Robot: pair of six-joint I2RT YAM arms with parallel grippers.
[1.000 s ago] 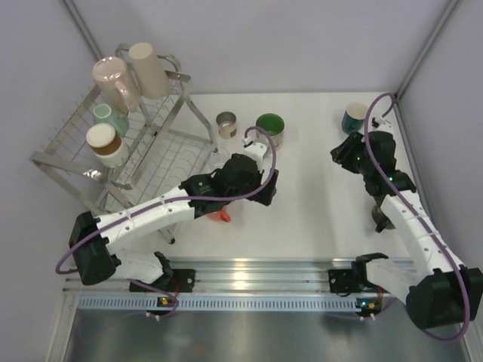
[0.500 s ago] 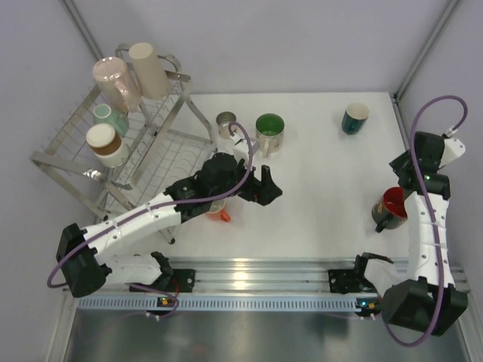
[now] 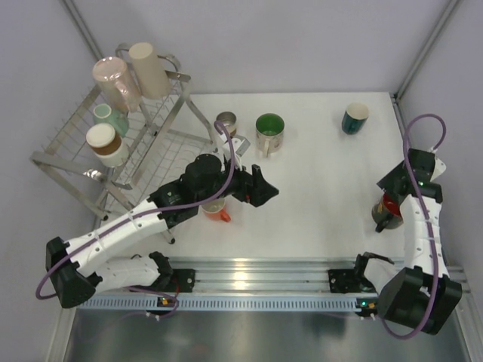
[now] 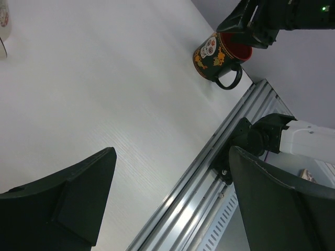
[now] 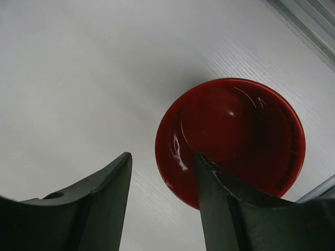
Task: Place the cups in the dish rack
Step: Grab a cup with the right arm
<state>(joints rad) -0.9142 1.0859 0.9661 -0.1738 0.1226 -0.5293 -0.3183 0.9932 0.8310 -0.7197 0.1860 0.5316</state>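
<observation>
The dish rack [image 3: 162, 162] stands at the far left corner of the desk [image 3: 317, 181]. On its slanted tiers we see a pink cup [image 3: 115, 81] and a beige cup [image 3: 149, 69] lying tilted side by side, with a teal cup [image 3: 111, 118] and a brown-banded cup [image 3: 106, 143] below them. Along the far edge a steel cup [image 3: 226, 121], a green-lined cup [image 3: 269, 128] and a dark teal cup [image 3: 353, 117] stand upright, mouths up. An orange-handled cup [image 3: 219, 211] stands partly hidden under the left arm. The left gripper [image 4: 170, 157] hangs over mid-desk, jaws wide apart and empty. Near the right edge a red-lined mug [image 5: 230, 141] stands upright, its handle toward the near edge. The right gripper [image 5: 162, 157] hangs over it, jaws apart and straddling its rim; we cannot tell whether they touch it.
</observation>
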